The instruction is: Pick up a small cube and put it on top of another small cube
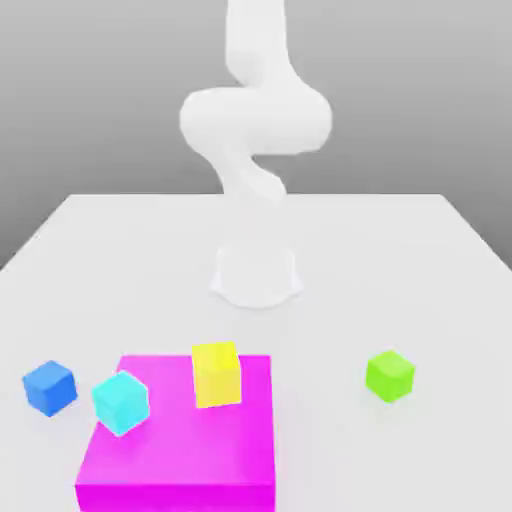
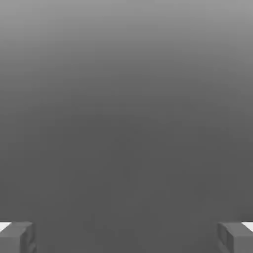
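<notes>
The small cube [image 1: 49, 388], plain blue, sits on the white table [image 1: 400, 260] near the front at the exterior view's left. Just to its right a cyan cube [image 1: 121, 402] rests on top of a large magenta block [image 1: 180, 440], near its left edge. A yellow cube [image 1: 216, 374] stands on top of that block. In the hand view my gripper [image 2: 126, 237] is open, its two grey fingertips [image 2: 17, 237] far apart with nothing between them and only a grey backdrop beyond.
A green cube [image 1: 389, 375] sits alone on the table at the exterior view's right. The white arm [image 1: 255, 120] rises from its round base [image 1: 256, 275] at the table's middle and curves upward out of the picture.
</notes>
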